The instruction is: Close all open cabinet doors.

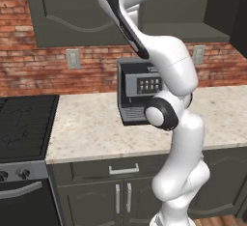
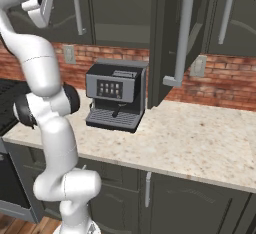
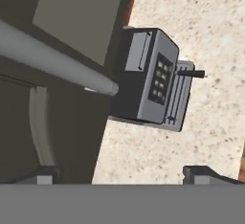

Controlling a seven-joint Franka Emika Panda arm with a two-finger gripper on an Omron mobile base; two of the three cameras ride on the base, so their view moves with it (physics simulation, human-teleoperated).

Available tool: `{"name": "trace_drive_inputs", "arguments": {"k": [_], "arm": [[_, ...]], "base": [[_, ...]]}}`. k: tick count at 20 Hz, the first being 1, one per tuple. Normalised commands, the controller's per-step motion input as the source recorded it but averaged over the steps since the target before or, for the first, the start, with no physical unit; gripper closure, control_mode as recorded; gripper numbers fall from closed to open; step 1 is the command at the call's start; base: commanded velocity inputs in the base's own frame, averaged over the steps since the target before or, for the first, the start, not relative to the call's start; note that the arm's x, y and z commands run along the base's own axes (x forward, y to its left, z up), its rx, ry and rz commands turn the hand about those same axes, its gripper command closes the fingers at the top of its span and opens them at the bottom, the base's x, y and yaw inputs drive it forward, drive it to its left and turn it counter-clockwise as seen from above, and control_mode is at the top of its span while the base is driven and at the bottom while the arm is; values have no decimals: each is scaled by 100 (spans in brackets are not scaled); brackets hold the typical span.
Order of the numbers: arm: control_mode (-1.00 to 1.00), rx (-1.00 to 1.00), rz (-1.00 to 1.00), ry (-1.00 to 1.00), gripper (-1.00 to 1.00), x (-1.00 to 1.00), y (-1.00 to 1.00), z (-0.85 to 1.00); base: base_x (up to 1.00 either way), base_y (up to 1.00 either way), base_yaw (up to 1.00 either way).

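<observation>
Now the open cabinet door is seen swung out above the counter, at two o'clock from the coffee machine; the gripper is held open beside a handle.

A home kitchen, plainly. A red brick wall with outlet plates runs behind a speckled stone counter, where a coffee machine stands. Dark grey-green cabinet doors with long silver handles hang above, matching base cabinets sit below, and a black stove adjoins on one side.
</observation>
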Motion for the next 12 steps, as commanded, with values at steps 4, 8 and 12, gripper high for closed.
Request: {"name": "trace_drive_inputs", "arguments": {"k": [4, 8, 12], "arm": [[-100, 11, 16, -18, -100, -54, -8, -80], [-100, 12, 16, -17, -100, -56, -8, -91], [-100, 14, 18, -15, -100, -52, -13, -94]], "base": [[0, 0, 0], [0, 0, 0], [0, 0, 0]]}}
